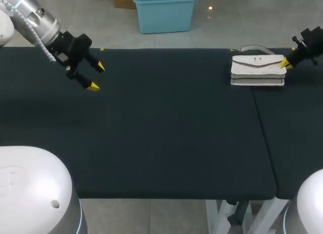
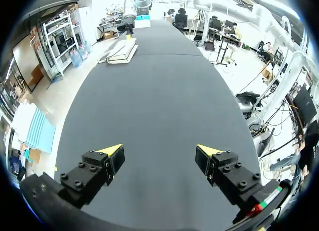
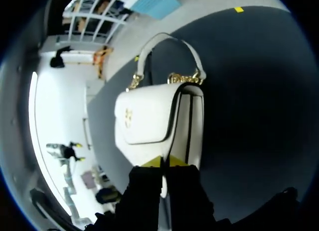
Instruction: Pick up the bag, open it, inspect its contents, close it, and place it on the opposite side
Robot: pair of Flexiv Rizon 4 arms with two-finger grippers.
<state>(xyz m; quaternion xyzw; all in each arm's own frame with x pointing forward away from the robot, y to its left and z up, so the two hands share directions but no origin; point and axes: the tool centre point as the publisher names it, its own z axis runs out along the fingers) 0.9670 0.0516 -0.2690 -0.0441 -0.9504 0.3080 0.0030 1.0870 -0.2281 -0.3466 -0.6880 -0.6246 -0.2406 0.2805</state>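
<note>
Since the white flap handbag of smooth leather [image 1: 257, 68], lying flat at the dark table's [image 1: 166, 118] far right, looks light and stiff but slippery, I'd take its looped handle [image 3: 172, 37]; my right gripper [image 3: 164, 164] at its end has closed on the bag, and my left gripper [image 1: 96, 76] hangs wide open well apart.

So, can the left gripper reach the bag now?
Doubtful: nothing stands between them, but the bag lies across the whole table from the open left gripper, and the right gripper is at it.
</note>
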